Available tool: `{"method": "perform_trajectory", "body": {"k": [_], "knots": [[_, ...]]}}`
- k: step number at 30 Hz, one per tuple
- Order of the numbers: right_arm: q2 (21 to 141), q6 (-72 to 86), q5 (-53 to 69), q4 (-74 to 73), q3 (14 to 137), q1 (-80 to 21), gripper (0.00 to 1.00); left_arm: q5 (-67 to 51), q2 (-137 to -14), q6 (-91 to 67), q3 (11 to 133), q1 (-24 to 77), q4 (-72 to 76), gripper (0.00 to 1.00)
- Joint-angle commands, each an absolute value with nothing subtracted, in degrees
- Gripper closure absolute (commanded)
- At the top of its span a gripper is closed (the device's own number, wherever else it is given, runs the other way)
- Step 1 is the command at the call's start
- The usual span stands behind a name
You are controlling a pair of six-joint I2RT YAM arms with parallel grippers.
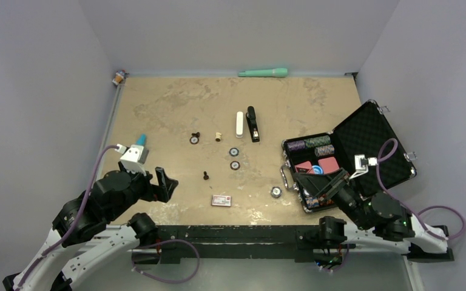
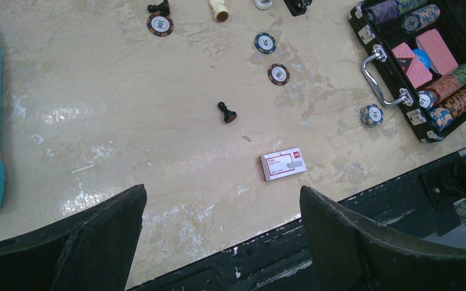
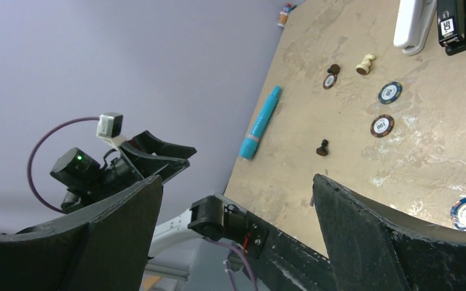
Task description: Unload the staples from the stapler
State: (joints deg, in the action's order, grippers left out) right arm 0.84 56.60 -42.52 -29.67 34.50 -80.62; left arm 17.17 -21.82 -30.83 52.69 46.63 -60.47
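Observation:
The slim black stapler [image 1: 253, 123] lies flat near the table's middle, far side, next to a white stapler-shaped object [image 1: 239, 123]. In the right wrist view its end [image 3: 457, 24] shows at the top right; in the left wrist view only a black tip [image 2: 297, 5] shows at the top edge. My left gripper [image 1: 162, 183] is open and empty at the near left, well short of it. My right gripper [image 1: 326, 182] is open and empty at the near right, over the front of the open case. A small white staple box [image 1: 221, 200] lies near the front edge and also shows in the left wrist view [image 2: 283, 163].
An open black case [image 1: 364, 145] with poker chips and cards stands at the right. Loose chips [image 1: 234, 165], chess pawns [image 1: 206, 176] and a blue tube [image 1: 141, 141] lie about. A green tube [image 1: 263, 73] lies at the back wall. The black front rail [image 1: 236, 233] runs along the near edge.

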Motion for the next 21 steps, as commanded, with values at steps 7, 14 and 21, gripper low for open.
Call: {"method": "perform_trajectory", "body": {"k": [7, 14, 21], "knots": [[-8.49, 57.12, -41.19, -29.7, 36.61, -80.95, 0.01, 17.99, -21.18, -30.67, 52.67, 46.9, -58.82, 0.0], [-7.27, 57.31, -41.22, -29.66, 36.51, -81.04, 0.01, 18.15, -21.1, -30.79, 52.65, 46.85, -58.93, 0.0], [-8.18, 57.81, -41.68, -30.32, 36.89, -81.46, 0.01, 18.19, -21.09, -30.93, 52.66, 46.85, -58.96, 0.0]]}}
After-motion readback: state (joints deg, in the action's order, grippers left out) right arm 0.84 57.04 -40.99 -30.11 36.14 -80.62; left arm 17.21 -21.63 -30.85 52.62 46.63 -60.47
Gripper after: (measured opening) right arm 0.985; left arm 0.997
